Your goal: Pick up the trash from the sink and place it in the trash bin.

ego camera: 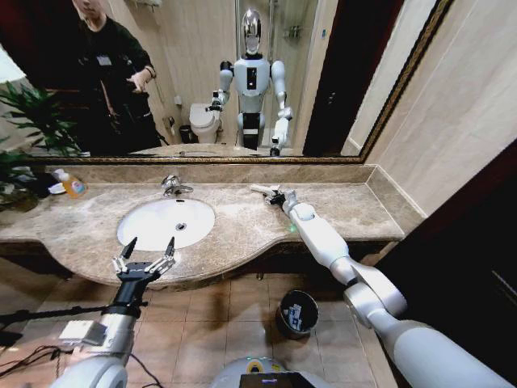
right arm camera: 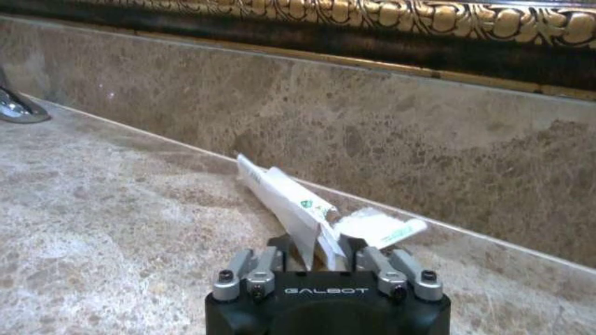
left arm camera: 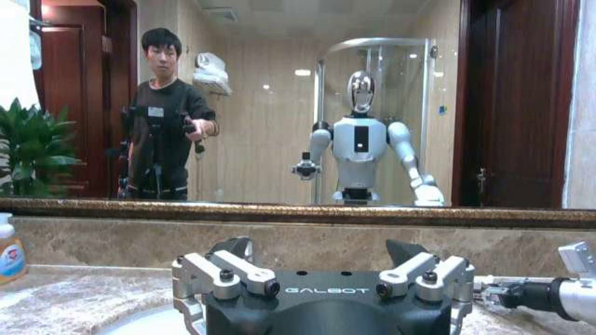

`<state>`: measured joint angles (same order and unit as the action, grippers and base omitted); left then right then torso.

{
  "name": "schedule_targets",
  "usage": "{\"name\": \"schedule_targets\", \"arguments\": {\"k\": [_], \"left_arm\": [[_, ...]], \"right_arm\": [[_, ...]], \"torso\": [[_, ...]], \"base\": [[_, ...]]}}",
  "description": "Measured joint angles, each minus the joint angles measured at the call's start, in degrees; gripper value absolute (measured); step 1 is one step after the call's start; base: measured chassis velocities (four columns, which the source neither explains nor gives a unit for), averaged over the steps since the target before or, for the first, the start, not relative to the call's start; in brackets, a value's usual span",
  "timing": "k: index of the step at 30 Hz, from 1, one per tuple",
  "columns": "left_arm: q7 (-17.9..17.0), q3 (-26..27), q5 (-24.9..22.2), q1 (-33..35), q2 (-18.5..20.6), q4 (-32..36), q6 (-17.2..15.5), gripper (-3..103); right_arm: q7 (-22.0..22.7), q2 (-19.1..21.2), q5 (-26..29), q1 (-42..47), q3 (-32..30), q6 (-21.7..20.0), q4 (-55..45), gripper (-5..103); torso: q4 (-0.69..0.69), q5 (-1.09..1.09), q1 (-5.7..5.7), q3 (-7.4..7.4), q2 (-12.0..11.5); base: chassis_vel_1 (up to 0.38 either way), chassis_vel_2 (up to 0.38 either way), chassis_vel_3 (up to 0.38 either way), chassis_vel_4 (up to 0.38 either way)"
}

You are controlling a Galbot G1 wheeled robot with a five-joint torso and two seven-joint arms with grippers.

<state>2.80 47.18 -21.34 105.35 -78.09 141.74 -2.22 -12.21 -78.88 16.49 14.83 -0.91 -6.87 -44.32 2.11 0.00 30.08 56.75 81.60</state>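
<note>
Head view has the right gripper (ego camera: 278, 196) stretched to the upper middle of the frame, closing on the slim white packets (right arm camera: 284, 199) lying on the worktop (ego camera: 242, 230) by the backsplash, presumably for lifting toward the trash bin (ego camera: 297, 313) at lower center, while the left gripper (ego camera: 145, 257) waits wide open below the sink (ego camera: 166, 221).

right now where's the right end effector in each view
Head view: right end effector at the counter's back, right of the sink, closing on white packets.
Left wrist view: at the right edge, low.
Right wrist view: bottom centre, half open around the packets.
Shared landmark: the marble backsplash under the mirror.
</note>
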Motion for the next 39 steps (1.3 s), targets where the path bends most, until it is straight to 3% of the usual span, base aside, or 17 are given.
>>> {"name": "schedule_targets", "arguments": {"k": [9,15,27,34,36,39], "left_arm": [[0.0,0.0,0.0,0.0,0.0,0.0,0.0,100],[0.0,0.0,0.0,0.0,0.0,0.0,0.0,100],[0.0,0.0,0.0,0.0,0.0,0.0,0.0,100],[0.0,0.0,0.0,0.0,0.0,0.0,0.0,100],[0.0,0.0,0.0,0.0,0.0,0.0,0.0,100],[0.0,0.0,0.0,0.0,0.0,0.0,0.0,100]], "right_arm": [[2.2,-0.4,0.0,0.8,0.0,0.6,-1.5,2],[4.3,0.2,0.4,2.8,-0.3,0.6,-5.4,0],[11.7,7.1,3.5,15.0,-1.3,-2.7,-26.2,0],[15.1,13.0,6.6,25.2,-3.8,-5.0,-42.1,0],[16.3,16.4,7.2,35.6,-7.6,-5.4,-52.4,0],[17.4,17.9,7.4,41.5,-9.4,-5.4,-58.8,0]], "torso": [[0.00,0.00,0.00,0.00,0.0],[0.01,0.00,0.00,0.00,0.0],[0.00,0.01,0.00,0.00,0.0],[0.00,0.00,0.00,-0.01,0.0],[-0.02,0.02,-0.01,-0.01,0.0],[0.00,0.02,-0.01,-0.01,0.0]], "base": [[0.000,0.000,0.000,0.000],[0.000,0.000,0.000,0.000],[0.000,0.000,0.000,0.000],[0.000,0.000,0.000,0.000],[0.000,0.000,0.000,0.000],[0.000,0.000,0.000,0.000]]}}
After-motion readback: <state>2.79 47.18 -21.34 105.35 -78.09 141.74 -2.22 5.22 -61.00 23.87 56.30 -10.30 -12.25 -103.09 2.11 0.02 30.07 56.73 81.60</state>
